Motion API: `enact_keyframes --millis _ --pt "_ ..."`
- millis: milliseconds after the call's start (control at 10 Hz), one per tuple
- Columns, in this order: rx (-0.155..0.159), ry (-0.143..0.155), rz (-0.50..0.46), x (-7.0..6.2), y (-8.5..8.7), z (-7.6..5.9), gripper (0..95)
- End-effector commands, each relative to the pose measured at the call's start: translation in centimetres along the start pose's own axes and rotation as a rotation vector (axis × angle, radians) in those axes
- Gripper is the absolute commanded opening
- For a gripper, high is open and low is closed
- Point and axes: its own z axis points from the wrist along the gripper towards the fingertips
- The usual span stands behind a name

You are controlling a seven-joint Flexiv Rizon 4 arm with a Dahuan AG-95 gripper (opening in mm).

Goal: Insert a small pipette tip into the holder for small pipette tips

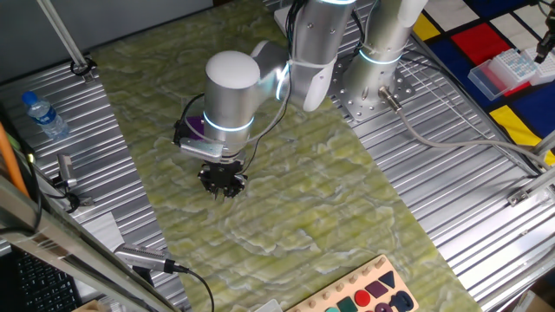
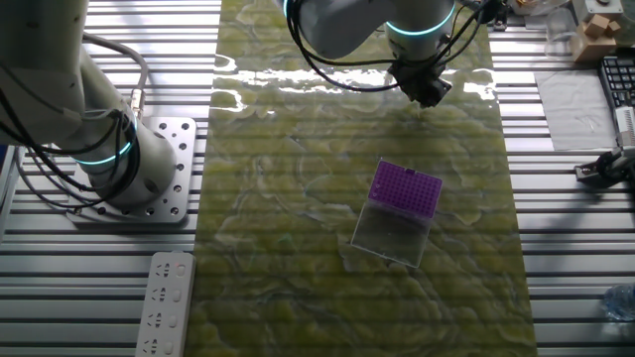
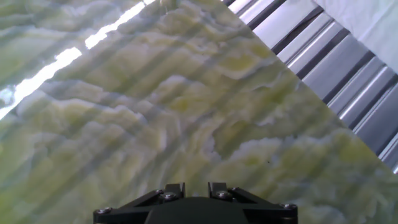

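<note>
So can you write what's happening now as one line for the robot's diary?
stage: approach | gripper: over green mat, state unclear, tip not visible | purple holder: on mat, apart from gripper | contact: none

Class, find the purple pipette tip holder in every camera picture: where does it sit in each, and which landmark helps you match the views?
One fixed view: only a purple sliver of the holder, left of centre, behind the arm.
Other fixed view: right of centre, on the green mat.
Hand view: not in it.
Shared landmark: the green mat.
</note>
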Motion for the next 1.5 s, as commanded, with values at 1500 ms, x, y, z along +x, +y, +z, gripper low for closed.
enact_keyframes --millis 1500 --pt "-0.015 0.081 -0.102 0.68 -0.64 -0.08 0.0"
